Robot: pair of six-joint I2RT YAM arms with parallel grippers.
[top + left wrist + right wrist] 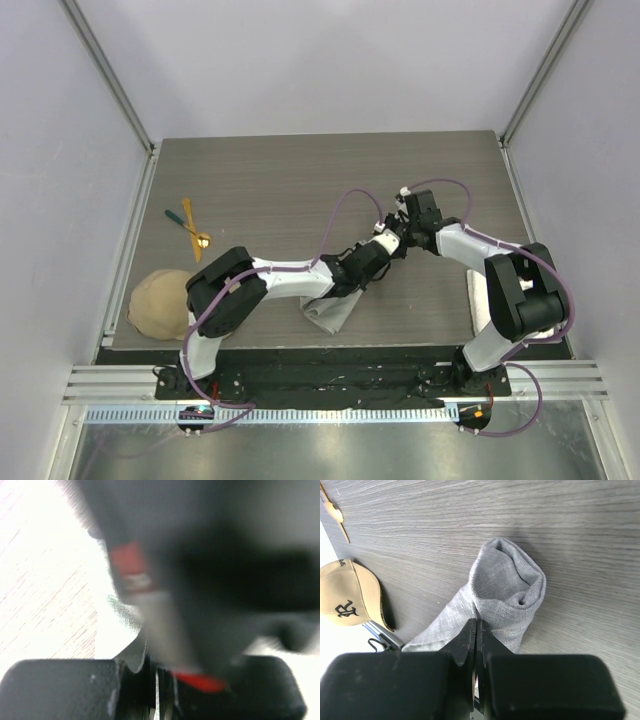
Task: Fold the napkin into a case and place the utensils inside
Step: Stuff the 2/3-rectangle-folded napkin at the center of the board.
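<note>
The light grey napkin is a bunched, crumpled bundle near the table's front edge, with no case shape. In the right wrist view the napkin hangs from my right gripper, which is shut on its upper fold. My left gripper and right gripper meet tip to tip above the cloth. The left wrist view is blurred. There my left gripper looks shut on a napkin edge, with the other gripper right in front. The utensils lie at the far left: gold spoon, orange-handled and teal-handled pieces.
A tan cap with a black emblem lies at the front left corner of the table; it also shows in the right wrist view. Grey walls with metal rails bound the table on the left, right and back.
</note>
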